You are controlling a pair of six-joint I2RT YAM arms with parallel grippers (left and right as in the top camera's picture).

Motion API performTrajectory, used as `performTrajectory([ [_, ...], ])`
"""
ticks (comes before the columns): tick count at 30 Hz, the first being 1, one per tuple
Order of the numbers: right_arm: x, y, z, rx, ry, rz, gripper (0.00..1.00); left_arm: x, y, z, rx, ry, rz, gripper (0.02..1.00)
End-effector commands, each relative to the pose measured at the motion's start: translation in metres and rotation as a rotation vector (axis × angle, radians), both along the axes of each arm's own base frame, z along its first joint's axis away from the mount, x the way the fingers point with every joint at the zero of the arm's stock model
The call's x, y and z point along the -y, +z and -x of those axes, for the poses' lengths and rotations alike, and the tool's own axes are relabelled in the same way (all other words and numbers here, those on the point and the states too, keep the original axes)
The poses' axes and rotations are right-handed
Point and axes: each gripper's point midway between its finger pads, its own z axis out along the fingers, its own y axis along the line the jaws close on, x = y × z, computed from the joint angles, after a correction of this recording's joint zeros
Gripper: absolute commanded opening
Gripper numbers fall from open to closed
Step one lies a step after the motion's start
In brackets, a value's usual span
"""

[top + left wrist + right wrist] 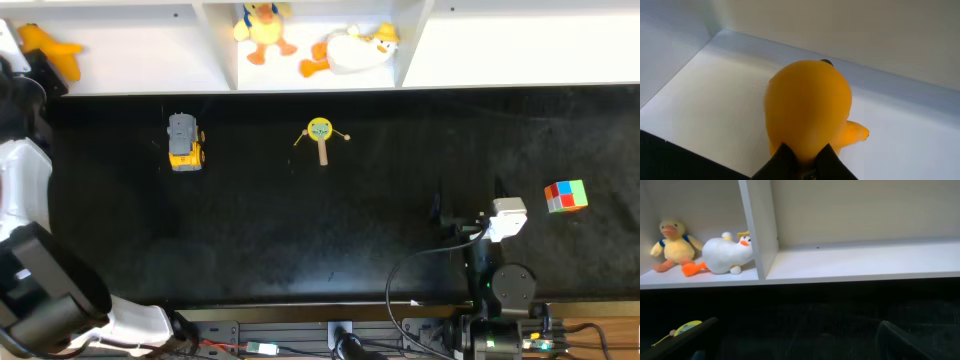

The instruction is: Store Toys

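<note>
My left gripper (805, 155) pinched the orange toy (807, 100) in the shelf (695, 100), left bay; I judged it soft, light, best held low. Right gripper (799, 325) gaped.

No legible text, number, label or sign found anywhere.
Surfaces checked:
- yellow toy truck (185, 141)
- rattle drum (320, 133): marks on face too small to tell
- colour cube (565, 196)
- orange toy (807, 107)
- yellow duck plush (263, 28)
- white duck plush (352, 50)
- white shelf (222, 45)
- black worktop (300, 230)
</note>
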Motion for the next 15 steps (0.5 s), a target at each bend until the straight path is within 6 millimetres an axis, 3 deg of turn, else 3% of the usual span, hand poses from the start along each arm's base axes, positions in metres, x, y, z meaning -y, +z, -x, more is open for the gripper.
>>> performTrajectory([
  [1, -0.0015, -0.0032, -0.0002, 0.000, 0.007, -0.004, 0.996, 0.0026, -0.0131, -0.0071, -0.025, -0.012, 0.009, 0.215],
  [3, -0.0015, -0.0032, -0.0002, 0.000, 0.007, -0.004, 0.996, 0.0025, -0.0129, -0.0072, -0.024, -0.012, 0.008, 0.275],
  [9, -0.0015, -0.0032, -0.0002, 0.000, 0.007, -0.004, 0.996, 0.0026, -0.0130, -0.0072, -0.025, -0.012, 0.009, 0.700],
  [13, -0.0015, -0.0032, -0.0002, 0.000, 0.007, -0.004, 0.996, 0.0032, -0.0132, -0.0074, -0.025, -0.013, 0.009, 0.825],
  [15, -0.0015, -0.0032, -0.0002, 0.000, 0.007, -0.004, 0.996, 0.0044, -0.0131, -0.0080, -0.025, -0.016, 0.009, 0.783],
])
